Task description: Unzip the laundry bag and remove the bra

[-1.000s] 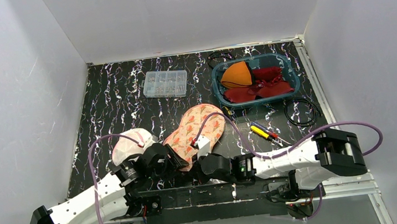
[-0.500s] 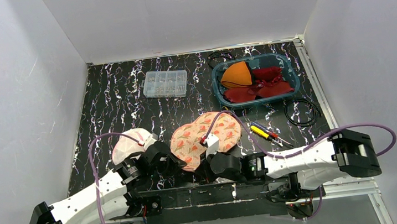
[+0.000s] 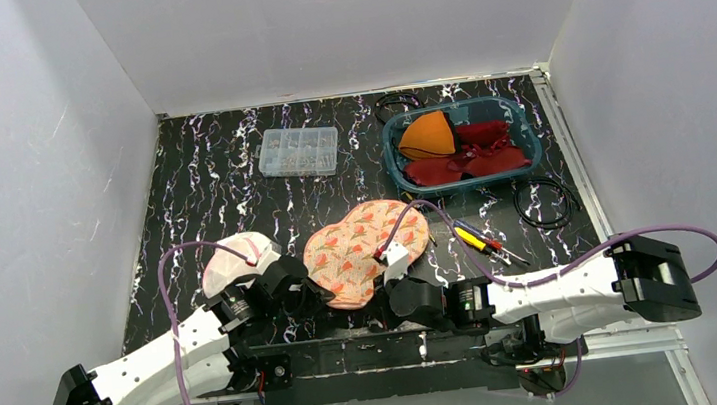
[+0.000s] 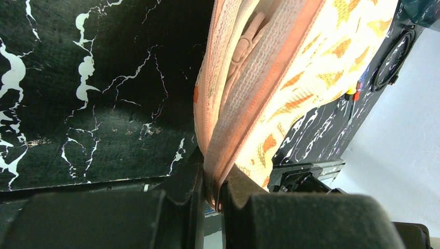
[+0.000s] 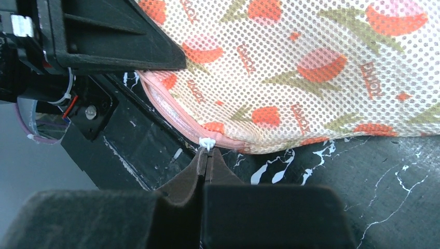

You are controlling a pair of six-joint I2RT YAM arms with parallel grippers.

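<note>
The mesh laundry bag (image 3: 359, 248), cream with red tulip print and a pink zipper edge, lies on the black marbled table near the front middle. My left gripper (image 4: 211, 174) is shut on the bag's pink seam (image 4: 244, 98) at its near left end. My right gripper (image 5: 207, 155) is shut on the small white zipper pull (image 5: 207, 142) at the bag's near edge (image 5: 176, 111). In the top view both grippers (image 3: 319, 292) (image 3: 389, 272) sit at the bag's near rim. The bra is inside the bag, its strap showing through the open zipper.
A pale pink cup-shaped pad (image 3: 232, 261) lies left of the bag. A clear parts box (image 3: 298, 152) sits at the back. A teal basket (image 3: 402, 173) holds red and orange cloths. A yellow screwdriver (image 3: 472, 239) and black cable loops (image 3: 540, 201) lie to the right.
The bag has swung and shifted right, its far end moving toward the screwdriver. My right gripper has drawn to the right along the bag's near edge with the zipper pull. The left gripper has closed on the bag.
</note>
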